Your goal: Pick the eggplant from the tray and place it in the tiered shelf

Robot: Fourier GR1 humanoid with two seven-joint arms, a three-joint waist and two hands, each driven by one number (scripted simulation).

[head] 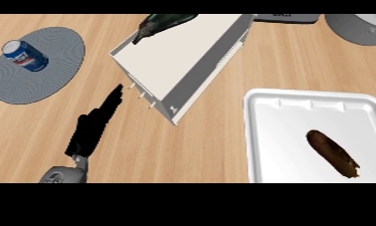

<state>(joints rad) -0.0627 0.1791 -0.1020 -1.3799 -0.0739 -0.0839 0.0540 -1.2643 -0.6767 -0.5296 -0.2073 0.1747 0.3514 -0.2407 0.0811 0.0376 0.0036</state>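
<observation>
1. On the white tray (253,135) at lower right lies the eggplant (334,153), dark brown, slanting w/ its tip toward the tray's near right corner; no hand touches it.
2. Progress, as I judge it: eggplant isn't in the tiered shelf (180,56), the white unit at center, well apart from the tray; pick and place both remain.
3. Left hand (94,125) shows at lower left, fingers straight and together, pointing up toward the shelf's near corner, holding nothing.
4. Right hand isn't in view.
5. Elsewhere: blue soda can (25,56) on a grey round mat (55,75), far left.
</observation>
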